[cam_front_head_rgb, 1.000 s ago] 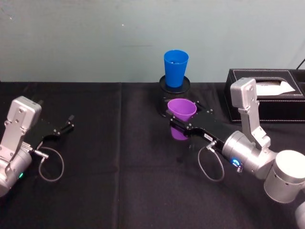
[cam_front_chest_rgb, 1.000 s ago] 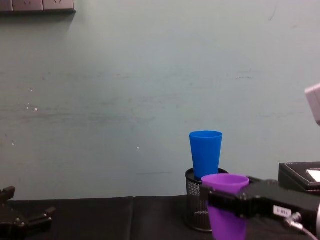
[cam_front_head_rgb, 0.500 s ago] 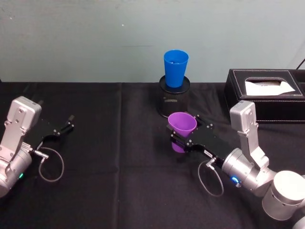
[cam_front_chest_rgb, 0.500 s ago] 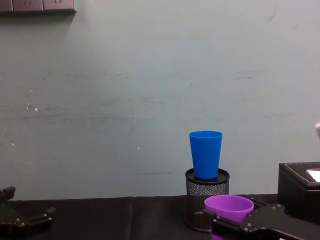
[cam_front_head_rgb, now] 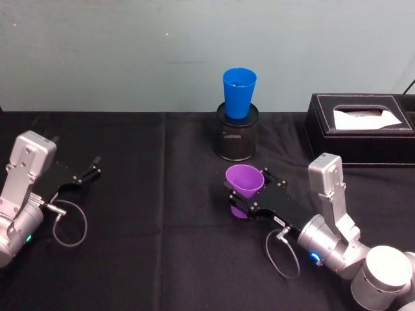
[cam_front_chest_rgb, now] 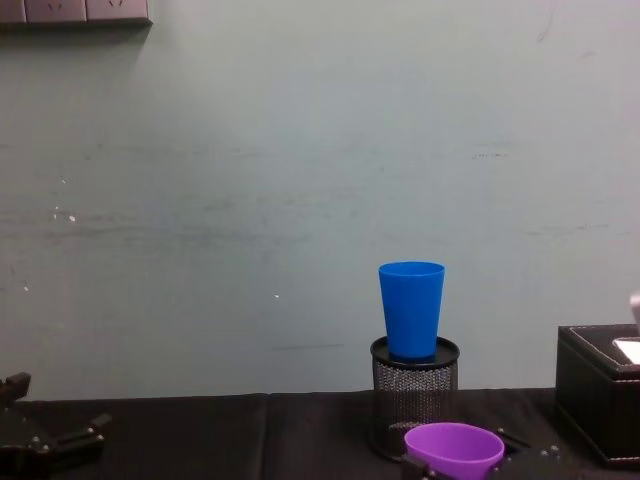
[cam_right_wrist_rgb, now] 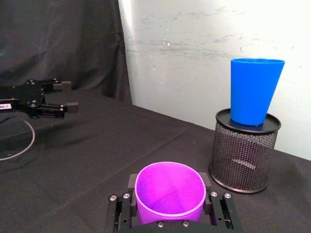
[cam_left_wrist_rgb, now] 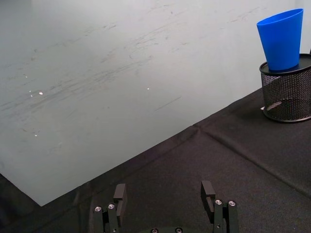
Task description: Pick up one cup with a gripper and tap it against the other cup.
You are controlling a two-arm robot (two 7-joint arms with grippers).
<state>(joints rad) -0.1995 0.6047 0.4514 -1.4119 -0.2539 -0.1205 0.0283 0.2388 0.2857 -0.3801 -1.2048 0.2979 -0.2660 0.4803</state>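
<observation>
Right gripper (cam_front_head_rgb: 248, 202) clamped on smooth purple plastic tapered tumbler (cam_front_head_rgb: 244, 183), low over black-clothed counter (cam_front_head_rgb: 162, 227). Mouth up, long axis near vertical, tipped slightly.

Bright blue plastic tapered tumbler (cam_front_head_rgb: 238, 92) ahead of and above gripper, well apart, upright on black wire-mesh pen holder (cam_front_head_rgb: 235, 138), wide end up.

For a clean tap: raise to blue wall height, approach slowly, touch side to side lightly to avoid toppling the perch.

Left gripper (cam_front_head_rgb: 83, 175) parked far left, open, empty.

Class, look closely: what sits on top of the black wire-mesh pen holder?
A bright blue plastic tumbler stands upright on the black wire-mesh pen holder. A flat black plate covers the holder's top, hiding its inside.
</observation>
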